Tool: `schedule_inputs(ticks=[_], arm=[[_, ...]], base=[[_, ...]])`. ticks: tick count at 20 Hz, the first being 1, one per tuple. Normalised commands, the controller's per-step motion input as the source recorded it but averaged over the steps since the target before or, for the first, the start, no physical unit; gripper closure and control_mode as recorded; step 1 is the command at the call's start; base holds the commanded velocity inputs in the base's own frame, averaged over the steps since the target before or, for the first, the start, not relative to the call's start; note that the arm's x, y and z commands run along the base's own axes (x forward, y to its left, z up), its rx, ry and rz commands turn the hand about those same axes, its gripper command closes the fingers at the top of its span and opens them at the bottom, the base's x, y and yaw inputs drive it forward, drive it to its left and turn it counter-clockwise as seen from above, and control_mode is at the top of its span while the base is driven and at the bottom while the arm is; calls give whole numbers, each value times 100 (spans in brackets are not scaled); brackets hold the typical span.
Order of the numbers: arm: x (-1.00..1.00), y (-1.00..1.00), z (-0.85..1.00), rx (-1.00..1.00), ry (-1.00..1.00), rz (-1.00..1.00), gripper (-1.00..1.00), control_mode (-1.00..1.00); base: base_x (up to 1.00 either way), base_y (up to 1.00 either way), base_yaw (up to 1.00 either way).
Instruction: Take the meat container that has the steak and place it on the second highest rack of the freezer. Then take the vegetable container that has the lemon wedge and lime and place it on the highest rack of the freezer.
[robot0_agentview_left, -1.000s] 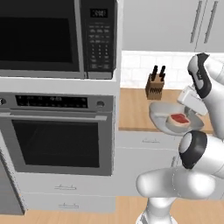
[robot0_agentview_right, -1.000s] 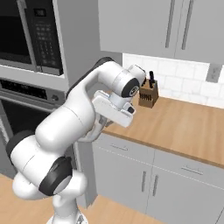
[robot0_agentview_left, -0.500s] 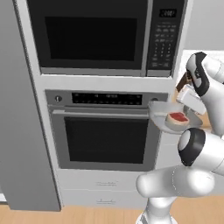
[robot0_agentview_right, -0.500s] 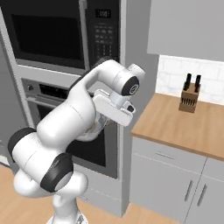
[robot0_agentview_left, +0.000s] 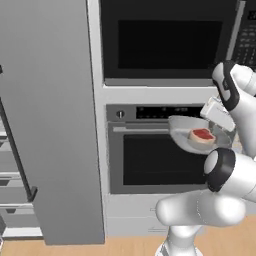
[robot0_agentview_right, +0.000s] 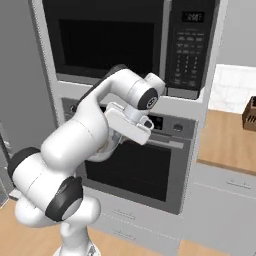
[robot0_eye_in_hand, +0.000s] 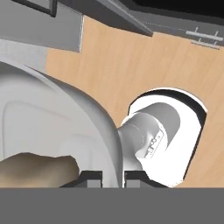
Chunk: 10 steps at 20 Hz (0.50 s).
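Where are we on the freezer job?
Done: the steak container is picked up, gripper shut on its rim, steak inside. In hand: carrying it past the oven, with the freezer door standing open at left. Left: place it on the second highest rack, then the whole lemon-and-lime container step.

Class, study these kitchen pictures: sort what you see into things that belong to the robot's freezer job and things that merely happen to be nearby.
Belongs to the job:
- meat container, grey, its rim pinched by the gripper
- steak lying in it
- freezer, tall grey cabinet at the left

Just nearby:
- oven behind the container
- microwave above it
- knife block on the counter
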Motion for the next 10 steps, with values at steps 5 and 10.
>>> schedule_inputs(ticks=[5,10], arm=[[0,0,0,0,0,0,100,100],[0,0,0,0,0,0,100,100]], base=[[-28,100,-18],[-31,100,-9]])
